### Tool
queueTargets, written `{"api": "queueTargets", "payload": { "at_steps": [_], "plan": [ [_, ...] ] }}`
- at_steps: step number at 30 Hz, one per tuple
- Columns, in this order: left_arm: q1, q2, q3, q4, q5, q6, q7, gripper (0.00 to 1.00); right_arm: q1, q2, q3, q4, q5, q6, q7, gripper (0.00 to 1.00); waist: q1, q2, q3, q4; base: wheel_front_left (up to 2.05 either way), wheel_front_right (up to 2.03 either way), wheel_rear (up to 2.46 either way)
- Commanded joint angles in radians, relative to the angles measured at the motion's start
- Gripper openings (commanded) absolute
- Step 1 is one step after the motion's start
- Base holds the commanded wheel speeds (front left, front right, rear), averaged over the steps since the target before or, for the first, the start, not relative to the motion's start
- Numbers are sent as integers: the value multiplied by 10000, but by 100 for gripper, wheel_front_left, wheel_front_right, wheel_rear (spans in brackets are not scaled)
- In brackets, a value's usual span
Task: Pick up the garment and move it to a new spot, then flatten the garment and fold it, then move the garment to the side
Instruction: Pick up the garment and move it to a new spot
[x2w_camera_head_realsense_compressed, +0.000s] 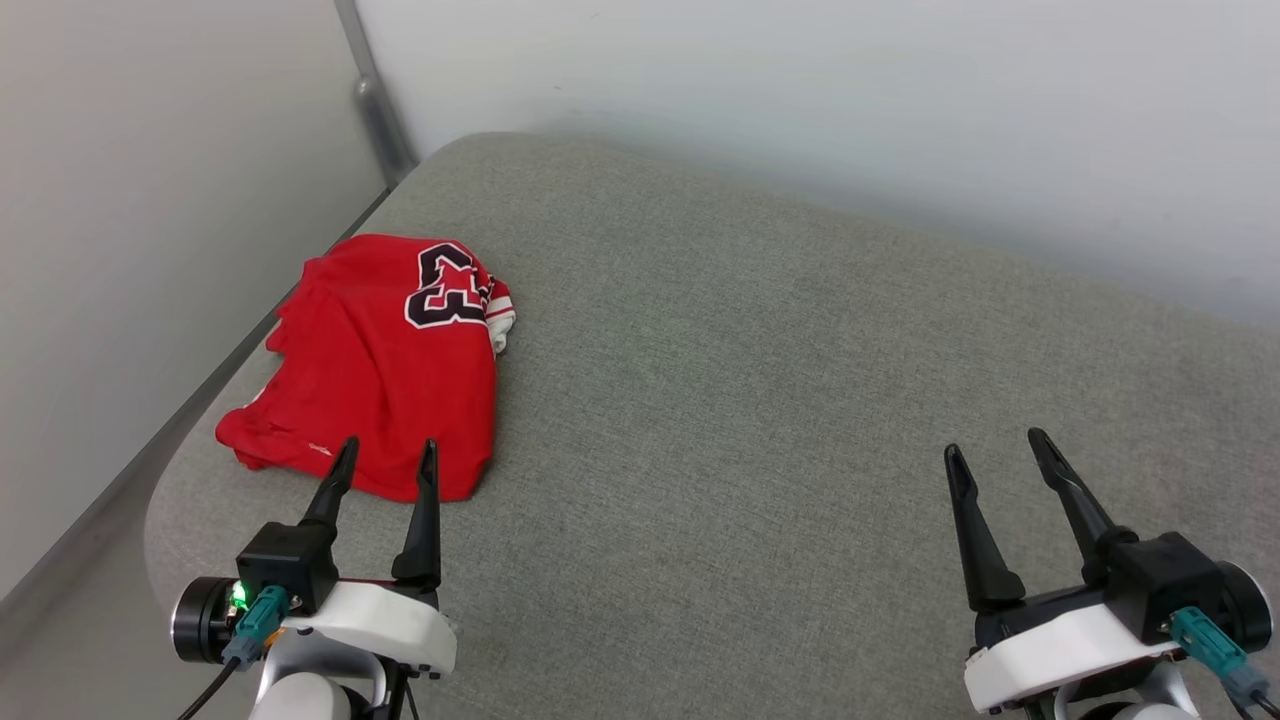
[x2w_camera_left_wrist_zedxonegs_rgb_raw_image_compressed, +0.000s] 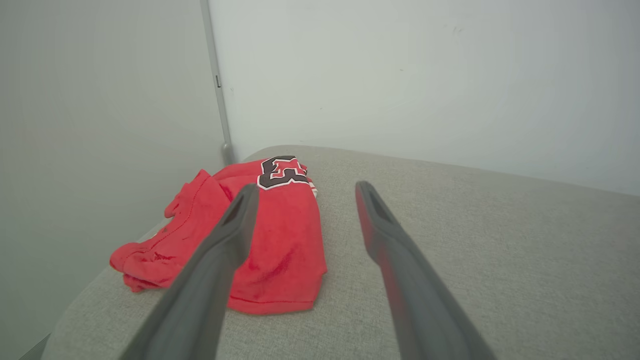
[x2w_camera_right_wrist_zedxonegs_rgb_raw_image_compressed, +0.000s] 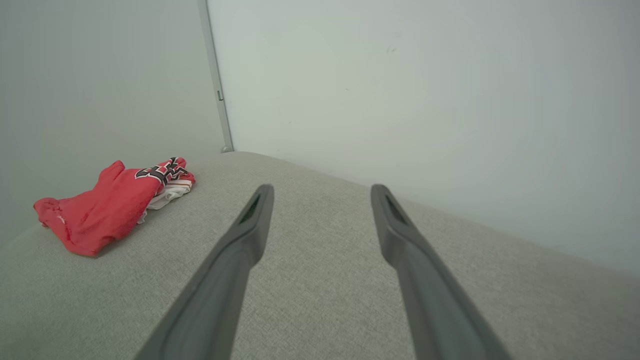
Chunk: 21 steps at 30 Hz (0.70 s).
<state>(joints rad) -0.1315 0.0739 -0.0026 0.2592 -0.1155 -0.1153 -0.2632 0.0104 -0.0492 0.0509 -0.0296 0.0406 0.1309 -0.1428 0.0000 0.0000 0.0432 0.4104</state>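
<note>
The garment (x2w_camera_head_realsense_compressed: 375, 360) lies bunched in a loose heap near the left edge of the grey cushioned surface (x2w_camera_head_realsense_compressed: 750, 400). It is red, with a black white-outlined "3" on top and a bit of white striped sleeve at its right side. My left gripper (x2w_camera_head_realsense_compressed: 388, 452) is open just in front of its near hem, holding nothing. In the left wrist view the garment (x2w_camera_left_wrist_zedxonegs_rgb_raw_image_compressed: 280, 235) sits ahead, partly behind the left finger (x2w_camera_left_wrist_zedxonegs_rgb_raw_image_compressed: 225, 250). My right gripper (x2w_camera_head_realsense_compressed: 995, 445) is open and empty, far to the right. The right wrist view shows the garment (x2w_camera_right_wrist_zedxonegs_rgb_raw_image_compressed: 112, 205) at the far left.
Pale walls (x2w_camera_head_realsense_compressed: 800, 100) rise behind and to the left of the surface, meeting at a corner with a grey vertical strip (x2w_camera_head_realsense_compressed: 375, 100). The surface's rounded left edge (x2w_camera_head_realsense_compressed: 160, 500) drops off beside the garment. Bare grey fabric stretches from the garment to the right gripper.
</note>
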Motion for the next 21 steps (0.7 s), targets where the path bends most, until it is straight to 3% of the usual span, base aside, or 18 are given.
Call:
{"api": "queueTargets", "payload": {
  "at_steps": [1, 13, 21],
  "plan": [
    [-19, -31, 24, -7, 77, -17, -23, 100, -90, -20, 0, -49, -55, -3, 16, 100, 0, 0, 7, 24, 0, 0, 0],
    [-491, 185, 423, 71, -15, -60, -23, 100, -406, -19, 158, -290, -249, -3, 234, 100, 0, 0, 479, -435, 0, 0, 0],
    [-2602, 1194, 746, 1446, -417, -124, 377, 100, -952, -19, 286, -676, -586, -3, 538, 100, 0, 0, 1676, -1002, 0, 0, 0]
  ]
}}
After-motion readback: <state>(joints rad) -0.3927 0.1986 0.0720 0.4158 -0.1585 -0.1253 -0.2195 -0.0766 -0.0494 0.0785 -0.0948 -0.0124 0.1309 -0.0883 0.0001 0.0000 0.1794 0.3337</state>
